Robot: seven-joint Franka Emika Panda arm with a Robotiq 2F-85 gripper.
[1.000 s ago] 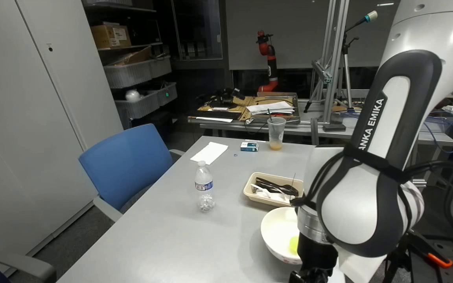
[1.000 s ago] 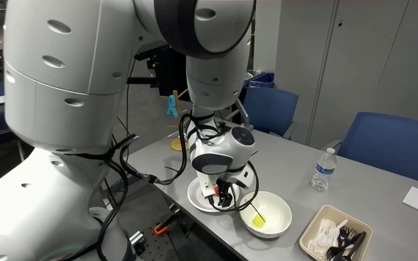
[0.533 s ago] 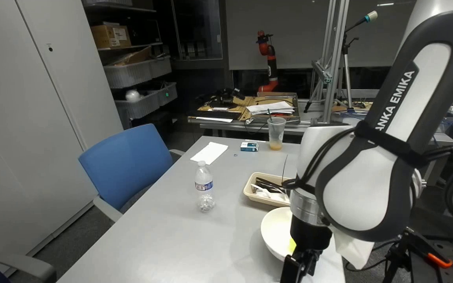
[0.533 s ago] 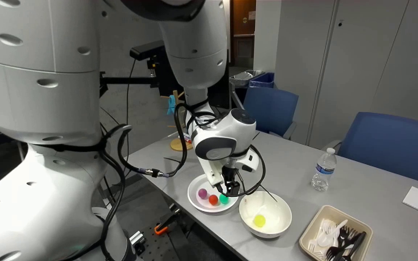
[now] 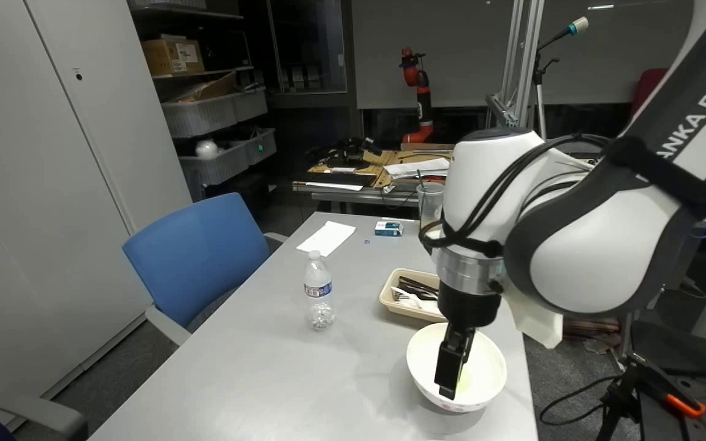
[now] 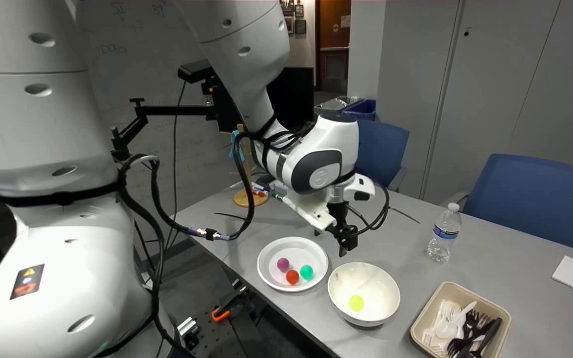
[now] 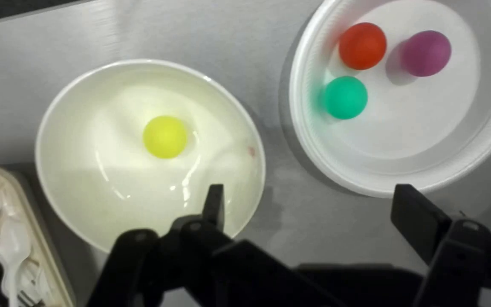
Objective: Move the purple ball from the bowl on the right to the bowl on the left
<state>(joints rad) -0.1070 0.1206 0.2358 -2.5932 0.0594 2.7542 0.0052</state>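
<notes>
The purple ball (image 7: 426,53) lies in the shallow white bowl (image 7: 420,123) with a red ball (image 7: 362,46) and a green ball (image 7: 345,97). In an exterior view the purple ball (image 6: 283,264) also shows in that shallow bowl (image 6: 294,247). A deeper white bowl (image 7: 122,200) beside it holds a yellow ball (image 7: 165,137); this deeper bowl also shows in both exterior views (image 5: 488,361) (image 6: 378,291). My gripper (image 7: 309,189) is open and empty. It is raised above the table, near the gap between the two bowls, as an exterior view (image 6: 334,241) shows.
A tray of plastic cutlery (image 6: 418,323) stands beyond the deeper bowl. A water bottle (image 6: 444,233) stands upright on the table. A round wooden stand (image 6: 242,199) is at the far end. Papers (image 5: 326,238) and a cup (image 5: 429,202) are on the table.
My gripper has risen and moved away from over the shallow bowl. The balls there, mostly hidden before, now show fully. The purple ball has shifted slightly. The yellow ball stays in place.
</notes>
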